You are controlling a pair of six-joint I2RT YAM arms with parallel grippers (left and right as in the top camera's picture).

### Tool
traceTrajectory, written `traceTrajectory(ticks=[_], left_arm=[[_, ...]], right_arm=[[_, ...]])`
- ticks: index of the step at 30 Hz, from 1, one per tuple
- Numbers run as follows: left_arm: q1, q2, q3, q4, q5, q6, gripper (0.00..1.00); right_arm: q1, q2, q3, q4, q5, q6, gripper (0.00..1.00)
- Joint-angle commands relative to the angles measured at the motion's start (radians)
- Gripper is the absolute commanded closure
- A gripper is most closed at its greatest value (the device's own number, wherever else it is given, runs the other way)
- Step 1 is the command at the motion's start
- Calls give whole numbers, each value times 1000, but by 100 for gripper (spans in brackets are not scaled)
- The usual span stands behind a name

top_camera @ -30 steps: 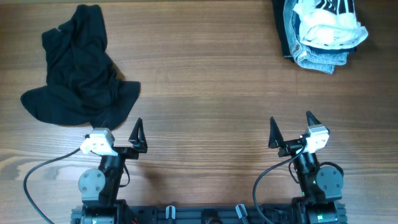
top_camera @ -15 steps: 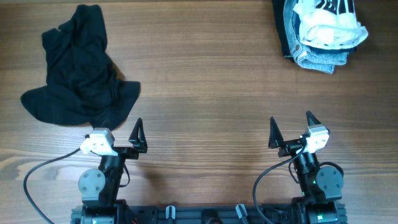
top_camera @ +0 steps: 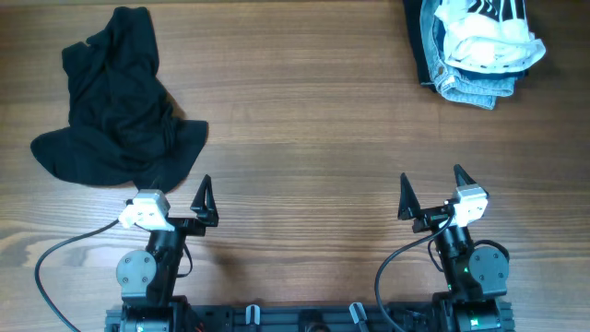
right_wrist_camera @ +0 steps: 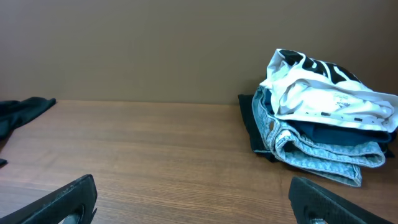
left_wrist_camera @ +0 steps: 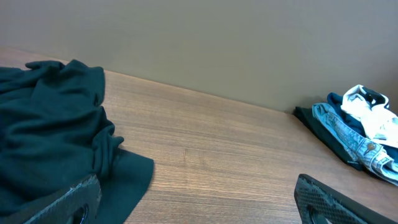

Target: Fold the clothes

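A crumpled dark garment (top_camera: 115,106) lies unfolded at the table's far left; it also shows in the left wrist view (left_wrist_camera: 50,137). A stack of clothes (top_camera: 479,46), blue denim under a white piece, sits at the far right corner and shows in the right wrist view (right_wrist_camera: 317,134) and the left wrist view (left_wrist_camera: 357,134). My left gripper (top_camera: 178,198) is open and empty at the near edge, just below the dark garment's hem. My right gripper (top_camera: 431,194) is open and empty at the near right, far from the stack.
The wooden table (top_camera: 304,138) spans the whole view. Both arm bases and their cables (top_camera: 55,267) sit at the front edge. A plain wall stands behind the table in the wrist views.
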Motion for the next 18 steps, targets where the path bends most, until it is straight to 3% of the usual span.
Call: traceTrajectory(ticks=[1, 18], left_arm=[[-5, -8, -6, -3, -13, 24, 0], [-5, -8, -6, -3, -13, 24, 0]], right_arm=[[5, 0, -1, 2, 14, -9, 0], [5, 0, -1, 3, 36, -35, 0]])
